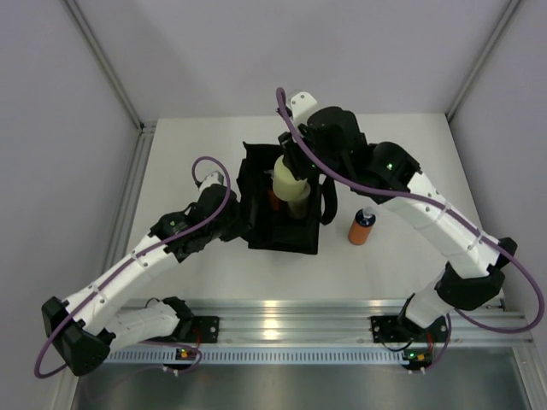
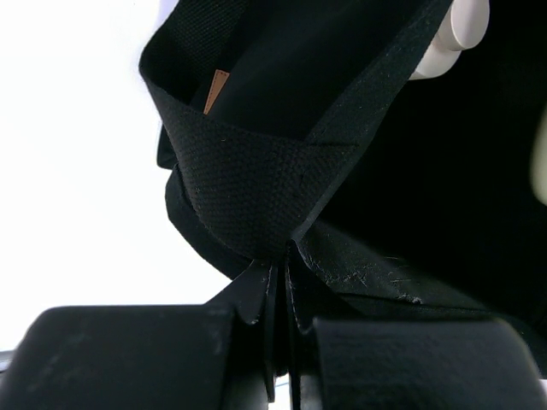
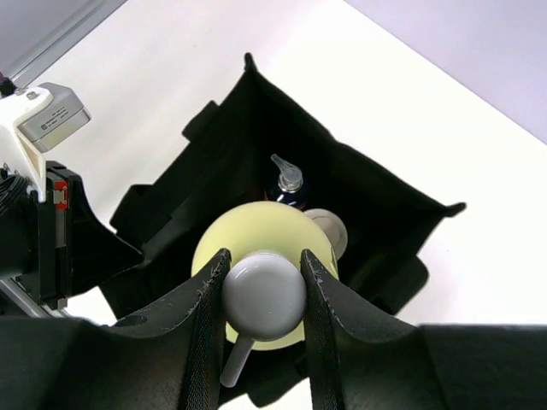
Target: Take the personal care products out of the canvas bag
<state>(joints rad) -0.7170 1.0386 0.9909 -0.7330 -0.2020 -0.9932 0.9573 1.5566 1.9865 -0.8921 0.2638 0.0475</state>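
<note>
Yellow-green bottle (image 3: 256,243) sits over the canvas bag (image 1: 282,235) mouth, right pincer (image 3: 263,260) clamped on its white top. Inside the bag: dark-capped pump bottle (image 3: 286,182) and beige bottle (image 3: 327,229). Left pincer (image 2: 278,282) is pinched on the bag wall at 9 o'clock. Orange bottle (image 1: 362,229) stands on the counter (image 1: 402,154) at 3 o'clock of the bag.

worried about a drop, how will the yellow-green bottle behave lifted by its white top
It may swing: the right gripper pinches only the narrow white top, with the wider yellow-green bottle hanging below. The smooth, rounded top looks slippery, so it could slide out.
</note>
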